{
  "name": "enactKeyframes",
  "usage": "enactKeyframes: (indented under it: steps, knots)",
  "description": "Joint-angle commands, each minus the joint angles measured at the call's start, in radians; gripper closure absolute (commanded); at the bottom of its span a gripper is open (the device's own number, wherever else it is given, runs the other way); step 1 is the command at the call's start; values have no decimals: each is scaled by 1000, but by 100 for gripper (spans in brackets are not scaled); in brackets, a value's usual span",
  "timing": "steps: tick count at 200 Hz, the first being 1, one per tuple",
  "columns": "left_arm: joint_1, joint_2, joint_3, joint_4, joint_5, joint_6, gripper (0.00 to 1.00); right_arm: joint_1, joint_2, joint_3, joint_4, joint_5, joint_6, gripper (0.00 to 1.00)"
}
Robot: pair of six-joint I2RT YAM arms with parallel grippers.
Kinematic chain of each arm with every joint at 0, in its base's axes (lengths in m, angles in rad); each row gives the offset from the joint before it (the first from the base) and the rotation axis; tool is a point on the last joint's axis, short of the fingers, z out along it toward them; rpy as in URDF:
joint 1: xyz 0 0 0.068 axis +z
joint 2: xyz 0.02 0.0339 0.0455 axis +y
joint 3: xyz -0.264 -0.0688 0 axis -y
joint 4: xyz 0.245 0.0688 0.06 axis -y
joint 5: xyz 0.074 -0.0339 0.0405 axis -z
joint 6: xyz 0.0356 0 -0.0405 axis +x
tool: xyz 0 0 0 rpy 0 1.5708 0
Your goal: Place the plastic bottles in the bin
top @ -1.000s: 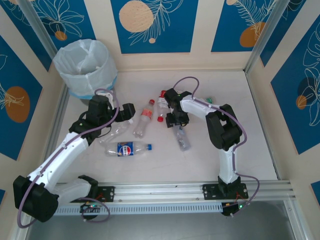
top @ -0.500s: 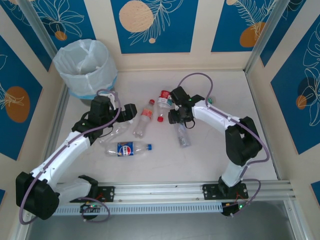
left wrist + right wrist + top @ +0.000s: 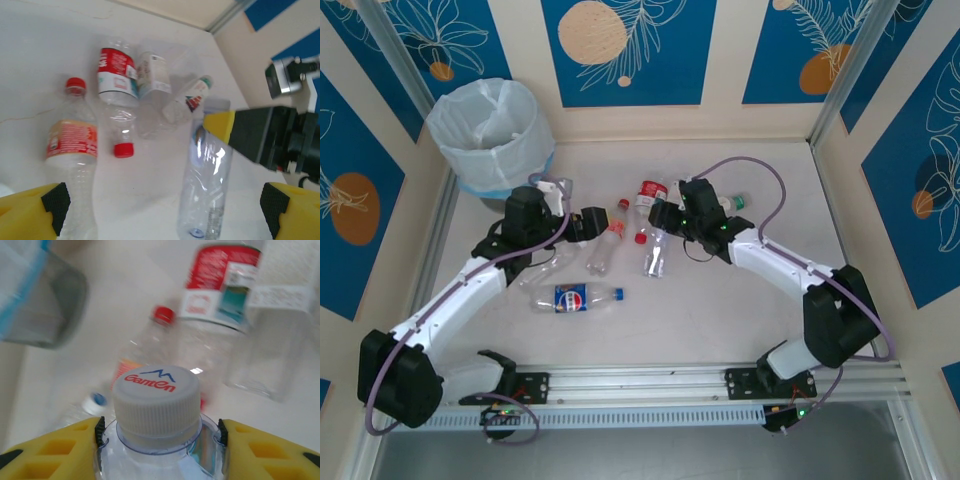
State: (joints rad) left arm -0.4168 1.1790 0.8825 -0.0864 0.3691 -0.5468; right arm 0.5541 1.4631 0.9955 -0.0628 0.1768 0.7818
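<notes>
My right gripper (image 3: 665, 216) is shut on the neck of a clear plastic bottle (image 3: 655, 252) with a white cap (image 3: 156, 397); the body hangs below the jaws, above the table. The left wrist view has this bottle (image 3: 207, 185) just ahead, between the wide-open fingers of my left gripper (image 3: 165, 205). The left gripper (image 3: 595, 222) hovers by a red-labelled bottle (image 3: 607, 236). More bottles lie nearby: a red-capped one (image 3: 116, 95), a blue Pepsi one (image 3: 578, 297), a crushed clear one (image 3: 552, 266) and a green-capped one (image 3: 735, 202). The bin (image 3: 500, 158) stands at the far left.
The bag-lined bin sits in the back-left corner against the patterned walls. A metal rail (image 3: 650, 382) runs along the near edge with both arm bases on it. Bare table lies at the right (image 3: 800, 230) and in front of the bottles.
The right gripper has closed on the white-capped bottle and lifted it off the table. The left gripper has shifted right toward the bottles, staying open.
</notes>
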Motion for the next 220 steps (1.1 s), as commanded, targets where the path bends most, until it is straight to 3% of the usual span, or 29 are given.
enactKeyframes:
  steps: [1,43,77,123,178,220]
  knots:
    - [-16,16,-9,70,158,61,1,-2,-44,-60,332,-132,117,64]
    - [-30,4,28,-27,266,277,1,3,-45,-87,525,-292,196,63]
    - [-39,43,108,-157,326,387,2,35,-73,-96,622,-338,179,63]
    - [-49,84,142,-116,424,376,11,81,-78,-100,674,-342,122,62]
    - [-49,101,149,-89,465,360,29,86,-100,-111,667,-354,96,61]
    - [-48,111,131,-15,513,314,35,89,-91,-109,690,-376,111,61]
